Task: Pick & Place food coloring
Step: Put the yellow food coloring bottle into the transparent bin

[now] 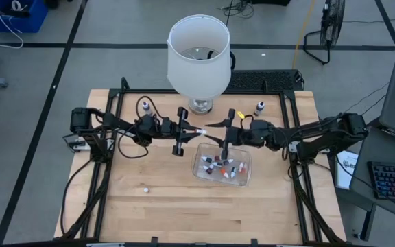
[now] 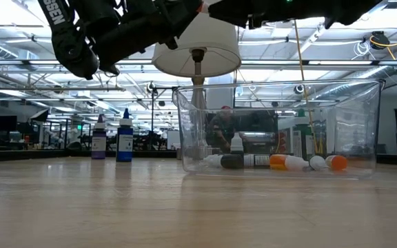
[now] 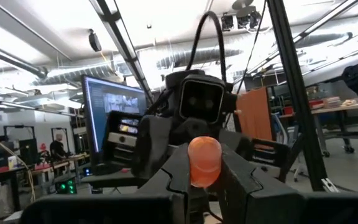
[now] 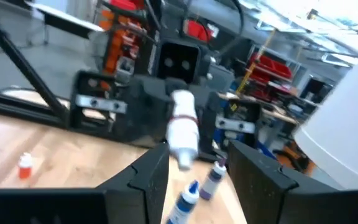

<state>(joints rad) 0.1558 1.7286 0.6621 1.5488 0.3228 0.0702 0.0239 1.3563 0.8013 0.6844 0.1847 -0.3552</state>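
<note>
A small food coloring bottle [image 1: 199, 130] with an orange body and a white cap hangs in the air above the table's middle, and my left gripper [image 1: 190, 130] is shut on it. My right gripper [image 1: 215, 125] faces it from the table's right and is open. Its fingers [image 4: 151, 177] stand on either side of the bottle's white cap end [image 4: 183, 134]; I cannot tell whether they touch it. Below, on the table, stands a clear tub [image 1: 247, 180] with several food coloring bottles [image 2: 281, 162] lying in it. My left gripper pinches the bottle's orange bottom end [image 3: 204, 167] between its two fingers [image 3: 174, 175]. The fingers come in roughly level from the table's left and lie along the bottle. The bottle is lifted clear, and its white cap sticks out toward my right gripper.
A big white lampshade [image 1: 199, 51] on a stand rises at the table's far middle. Two upright bottles [image 2: 112, 140] stand at the far left and one [image 1: 259, 107] at the far right. A small loose bottle [image 1: 145, 189] stands near left.
</note>
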